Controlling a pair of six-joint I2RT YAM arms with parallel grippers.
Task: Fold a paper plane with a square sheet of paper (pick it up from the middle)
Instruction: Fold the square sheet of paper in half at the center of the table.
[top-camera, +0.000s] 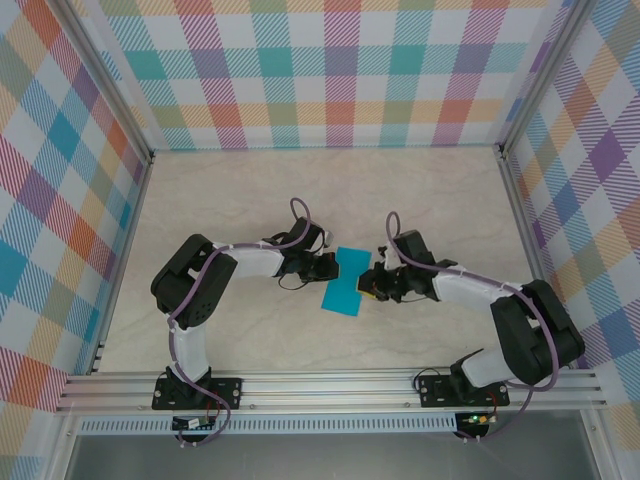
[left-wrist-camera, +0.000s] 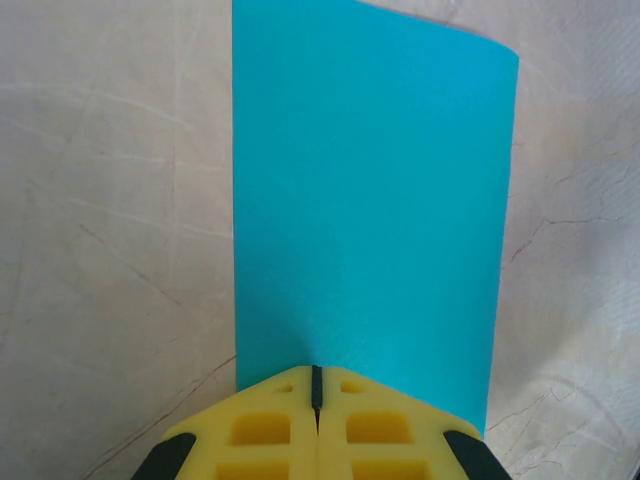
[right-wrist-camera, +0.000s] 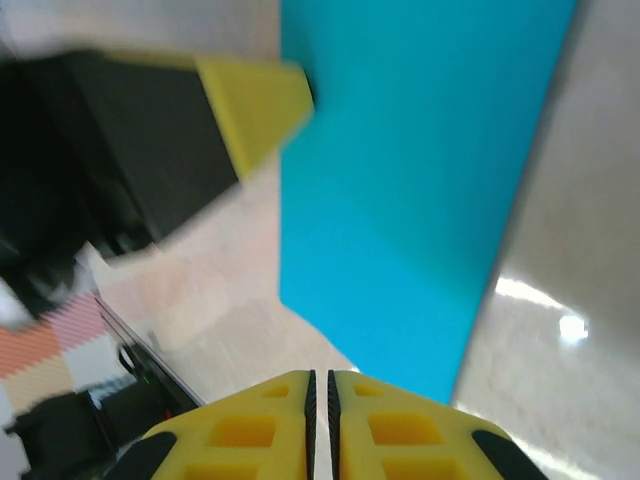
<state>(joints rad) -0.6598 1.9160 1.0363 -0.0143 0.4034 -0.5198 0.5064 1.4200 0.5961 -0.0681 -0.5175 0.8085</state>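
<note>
Cut off or hidden: the thin bright cyan-blue sheet of paper runs off the top of the left wrist view. Only its far right corner shows there, slightly bowed. Its near edge goes under the yellow padded tips of the left gripper.

The right wrist view is blurred. The sheet's far end is cut off there too, and its near edge slips behind the right gripper.

Can't tell if the sheet lies flat on the pale marbled tabletop or is raised off it, or if it is one layer or doubled. It reads as an oblong, not a square.

Axis: from above, the long axis runs near-left to far-right, a little off straight away from the arm bases. The grippers face each other across it, one at each long side. In the left wrist view the sheet stretches lengthwise straight ahead of the fingertips. In the right wrist view it sits ahead and to the right of the tips, leaning right.

Left gripper: clenched, pads together, tips meeting the sheet's near edge. Can't tell if they press on it.

Right gripper: pads nearly together with a hairline slit, and nothing can be seen in it. The right pad overlaps the sheet's near edge, but a grip on the paper can't be told.

A yellow finger of the left gripper touches the sheet's left edge, ahead-left of the right gripper's tips.
</note>
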